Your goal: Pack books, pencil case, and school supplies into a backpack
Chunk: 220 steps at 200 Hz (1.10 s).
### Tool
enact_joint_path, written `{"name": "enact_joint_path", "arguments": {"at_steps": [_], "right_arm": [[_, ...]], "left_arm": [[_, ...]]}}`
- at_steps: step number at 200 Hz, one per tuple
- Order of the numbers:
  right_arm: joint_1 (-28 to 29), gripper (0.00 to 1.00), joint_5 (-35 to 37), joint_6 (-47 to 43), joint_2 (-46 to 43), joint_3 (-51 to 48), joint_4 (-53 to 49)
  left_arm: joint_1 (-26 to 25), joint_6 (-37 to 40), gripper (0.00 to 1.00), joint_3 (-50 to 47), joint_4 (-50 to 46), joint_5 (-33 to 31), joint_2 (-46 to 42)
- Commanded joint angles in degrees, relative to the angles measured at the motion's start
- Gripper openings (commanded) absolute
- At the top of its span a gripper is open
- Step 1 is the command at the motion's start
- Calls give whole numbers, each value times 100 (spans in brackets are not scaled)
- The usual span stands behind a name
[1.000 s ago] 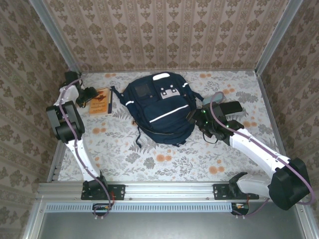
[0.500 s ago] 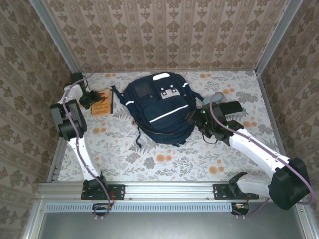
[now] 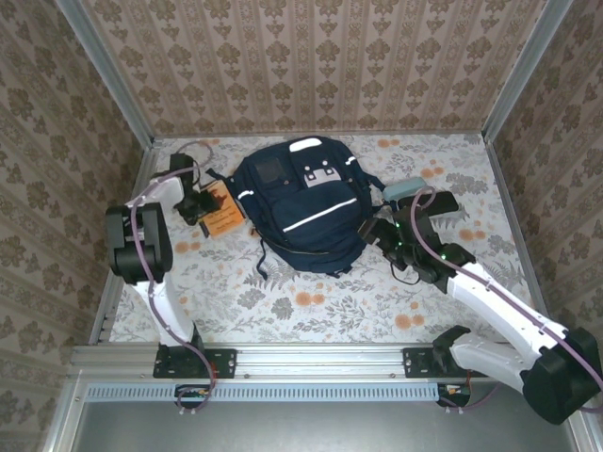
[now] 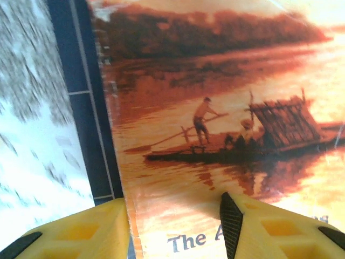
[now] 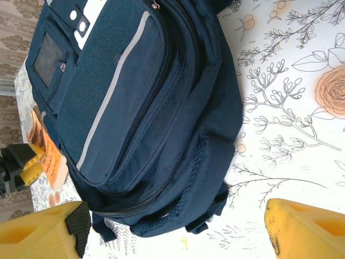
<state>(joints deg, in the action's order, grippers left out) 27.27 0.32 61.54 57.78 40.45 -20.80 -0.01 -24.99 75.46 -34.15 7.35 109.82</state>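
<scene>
Well, I see my left hand [image 3: 200, 202] at the far left of the counter [image 3: 311, 301], just beside the backpack [image 3: 301, 202]. It points down at the orange book [image 4: 226, 108], the one with a raft and a man on its cover. The dark blue book [image 4: 86, 108] peeks out from under the orange one along its left edge. The yellow fingers [image 4: 81, 234] stand partly apart, one by the orange book's edge and one over its cover. I cannot tell if they grip the book or only press on it. The backpack lies flat in the middle of the counter, front pocket up, white stripes showing. My right hand [image 5: 175, 216] sits at the backpack's right side. Its fingers are wide apart and hold nothing.
</scene>
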Motion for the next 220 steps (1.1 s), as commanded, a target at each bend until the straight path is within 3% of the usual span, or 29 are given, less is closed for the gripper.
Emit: {"name": "enact_joint_path", "arguments": {"at_steps": [1, 69, 119, 165, 194, 220], "right_arm": [[43, 86, -49, 67, -310, -174, 10], [127, 85, -190, -65, -506, -148, -133], [503, 85, -67, -275, -170, 101, -168], [1114, 81, -95, -871, 1064, 929, -287], [1692, 74, -13, -1436, 2138, 1884, -510], [2091, 65, -31, -1725, 3172, 2713, -627]], "left_arm": [[-479, -295, 48, -802, -697, -267, -161], [-1371, -1123, 47, -2587, -250, -297, -1476], [-1685, -1142, 48, -2934, -426, -252, -2302], [-1695, -1244, 58, -2913, -423, 209, -3014], [-1661, -1607, 66, -3267, -116, 453, -3574], [-1634, -1956, 67, -3616, 315, 908, -3893]]}}
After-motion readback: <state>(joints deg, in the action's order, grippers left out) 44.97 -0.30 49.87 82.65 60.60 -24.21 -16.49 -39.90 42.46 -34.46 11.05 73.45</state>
